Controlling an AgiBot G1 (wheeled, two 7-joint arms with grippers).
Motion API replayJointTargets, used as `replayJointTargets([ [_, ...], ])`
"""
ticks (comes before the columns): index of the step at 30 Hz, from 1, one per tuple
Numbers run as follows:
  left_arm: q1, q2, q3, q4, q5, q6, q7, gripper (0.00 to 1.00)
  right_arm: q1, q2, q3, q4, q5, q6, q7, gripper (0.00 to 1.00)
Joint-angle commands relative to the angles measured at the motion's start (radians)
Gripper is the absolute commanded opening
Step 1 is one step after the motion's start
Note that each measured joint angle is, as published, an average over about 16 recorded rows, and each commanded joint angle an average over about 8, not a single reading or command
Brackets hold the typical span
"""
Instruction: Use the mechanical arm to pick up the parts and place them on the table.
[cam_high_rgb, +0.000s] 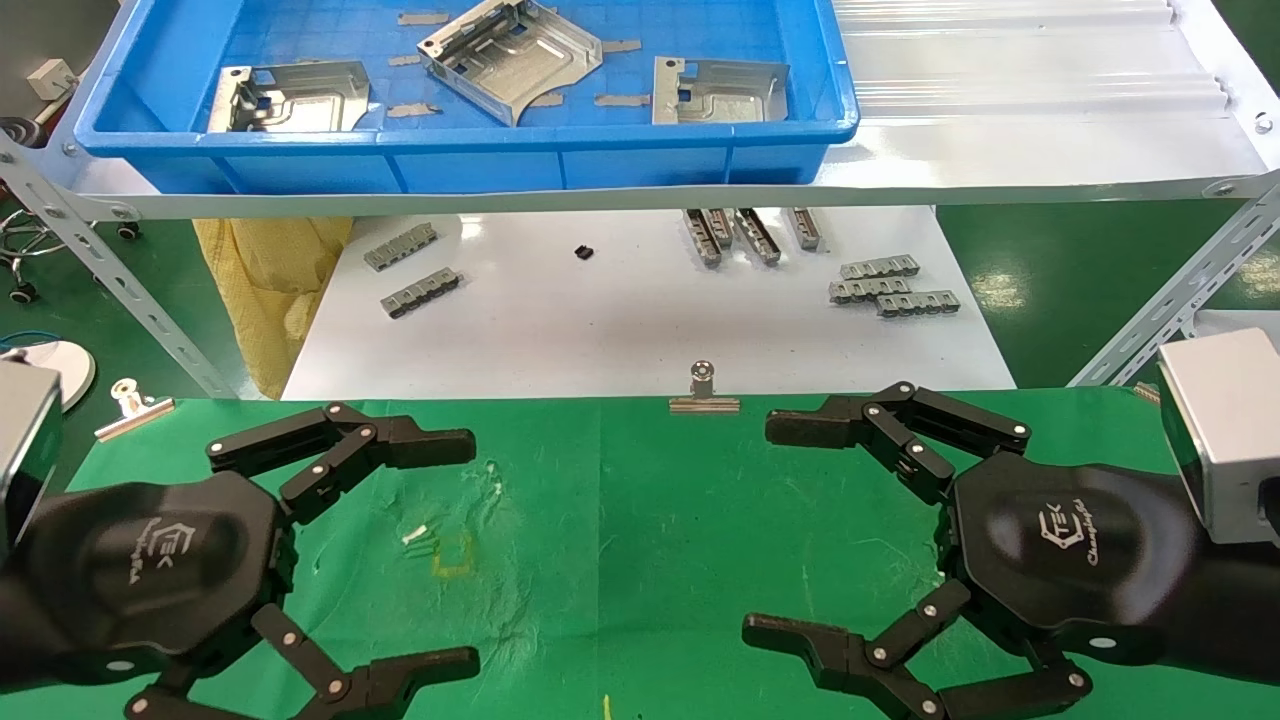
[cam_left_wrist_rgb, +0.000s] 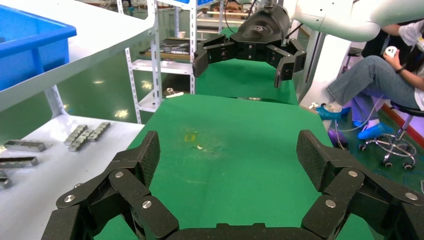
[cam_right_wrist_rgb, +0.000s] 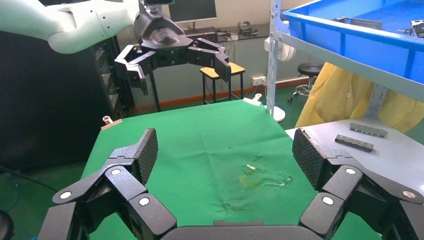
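Three silver sheet-metal parts lie in a blue bin (cam_high_rgb: 470, 165) on the shelf: one at the left (cam_high_rgb: 290, 97), a tilted one in the middle (cam_high_rgb: 510, 55), one at the right (cam_high_rgb: 718, 90). Both black grippers hover well above the green table (cam_high_rgb: 640, 520), well short of the bin. My left gripper (cam_high_rgb: 445, 555) is open and holds nothing; in its wrist view (cam_left_wrist_rgb: 230, 155) only green cloth shows between the pads. My right gripper (cam_high_rgb: 785, 530) is likewise open and holds nothing (cam_right_wrist_rgb: 225, 150).
Beyond the table lies a glossy white board (cam_high_rgb: 620, 320) with small grey segmented bars (cam_high_rgb: 890, 285). A white shelf (cam_high_rgb: 1000, 150) on slanted struts (cam_high_rgb: 1170, 300) carries the bin above it. A binder clip (cam_high_rgb: 704, 390) grips the cloth's far edge. A seated person (cam_left_wrist_rgb: 380, 80) is beside the table.
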Motion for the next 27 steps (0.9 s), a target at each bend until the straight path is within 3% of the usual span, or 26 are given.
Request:
replayJointTargets([
  [1, 0.000, 0.000, 0.000, 0.000, 0.000, 0.000, 0.000, 1.00, 0.000, 0.000, 0.000, 0.000, 0.000, 0.000, 0.000, 0.26],
  [4, 0.000, 0.000, 0.000, 0.000, 0.000, 0.000, 0.000, 1.00, 0.000, 0.000, 0.000, 0.000, 0.000, 0.000, 0.000, 0.16],
  [5, 0.000, 0.000, 0.000, 0.000, 0.000, 0.000, 0.000, 1.00, 0.000, 0.000, 0.000, 0.000, 0.000, 0.000, 0.000, 0.04],
  [6, 0.000, 0.000, 0.000, 0.000, 0.000, 0.000, 0.000, 1.00, 0.000, 0.000, 0.000, 0.000, 0.000, 0.000, 0.000, 0.00],
  [27, 0.000, 0.000, 0.000, 0.000, 0.000, 0.000, 0.000, 1.00, 0.000, 0.000, 0.000, 0.000, 0.000, 0.000, 0.000, 0.00],
])
